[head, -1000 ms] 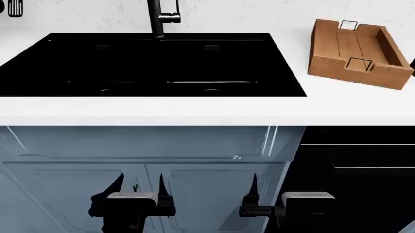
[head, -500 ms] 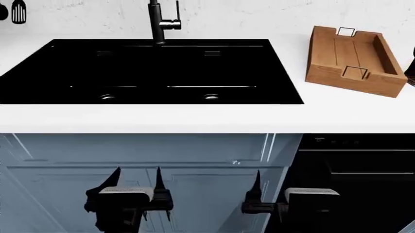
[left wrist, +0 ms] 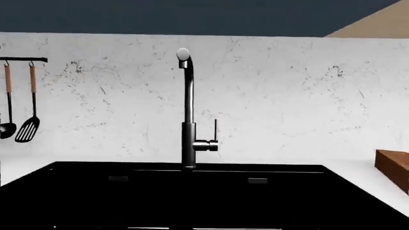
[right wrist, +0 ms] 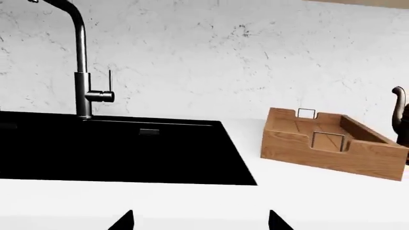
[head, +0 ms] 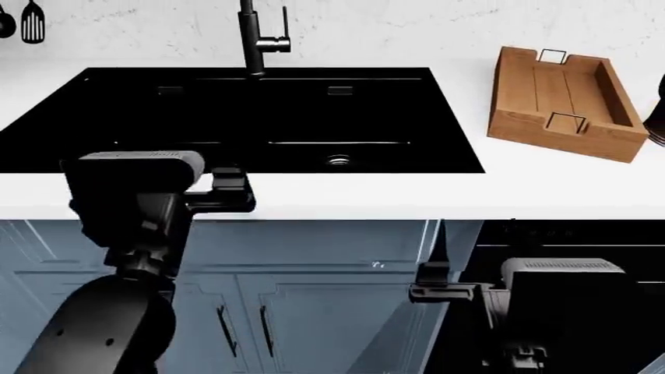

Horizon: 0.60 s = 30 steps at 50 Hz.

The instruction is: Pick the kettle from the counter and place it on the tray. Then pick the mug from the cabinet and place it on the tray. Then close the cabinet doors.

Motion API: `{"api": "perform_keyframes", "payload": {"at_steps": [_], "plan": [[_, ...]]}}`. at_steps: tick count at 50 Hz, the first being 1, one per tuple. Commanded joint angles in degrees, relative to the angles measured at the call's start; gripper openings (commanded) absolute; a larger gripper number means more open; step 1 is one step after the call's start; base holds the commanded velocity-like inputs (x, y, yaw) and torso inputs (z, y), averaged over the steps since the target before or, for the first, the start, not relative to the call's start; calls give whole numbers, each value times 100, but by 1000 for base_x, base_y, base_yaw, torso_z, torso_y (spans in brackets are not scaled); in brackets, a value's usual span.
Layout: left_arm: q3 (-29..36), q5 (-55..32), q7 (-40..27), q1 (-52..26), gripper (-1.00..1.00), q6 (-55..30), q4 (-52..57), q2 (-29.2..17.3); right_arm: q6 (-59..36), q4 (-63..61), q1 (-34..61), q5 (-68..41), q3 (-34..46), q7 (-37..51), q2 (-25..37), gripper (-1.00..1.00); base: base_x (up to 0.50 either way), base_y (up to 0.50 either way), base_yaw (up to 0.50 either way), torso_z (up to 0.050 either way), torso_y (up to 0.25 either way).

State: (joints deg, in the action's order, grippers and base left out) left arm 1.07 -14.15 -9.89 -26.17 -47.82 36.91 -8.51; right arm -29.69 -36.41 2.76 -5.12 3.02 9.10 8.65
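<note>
Left gripper (head: 230, 191): raised to the counter's front edge, in front of the sink; its fingers are barely seen, so cannot tell whether spread or closed. Nothing seen in it.

Right gripper (head: 434, 265): low, mostly in front of the black oven right of the blue cabinet doors (head: 311, 312), beneath the counter; two dark fingertips (right wrist: 122, 221) show well apart in the right wrist view, so spread, grasping nothing.

Counter (head: 311, 191): white, carrying a black double sink (head: 260, 117) with a dark faucet (head: 255, 39) at its back edge.

Tray (head: 566, 105): wooden, wire handles at each end, empty, near the counter's back right corner, well apart from both grippers.

Kettle (right wrist: 401, 117): only a dark sliver with curved spout shows, just beyond the tray's far side, at the right edge.

Utensils (left wrist: 19, 129): hanging on the wall rail at the far left.
</note>
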Motion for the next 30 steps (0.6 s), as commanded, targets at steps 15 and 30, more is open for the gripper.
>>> {"api": "perform_keyframes", "payload": {"at_steps": [15,30], "plan": [[548,-110,-594,-7722,100,-3126,-3453,488,-1995,-1962,624,-241,-199,135,388,100,0,0,0,50,0],[1578,-130,-755,-10725,100,-462,-9068,827,-2355,-2355,1038,-1860,-284,1415,1348,100,0,0,0,50,0]]}}
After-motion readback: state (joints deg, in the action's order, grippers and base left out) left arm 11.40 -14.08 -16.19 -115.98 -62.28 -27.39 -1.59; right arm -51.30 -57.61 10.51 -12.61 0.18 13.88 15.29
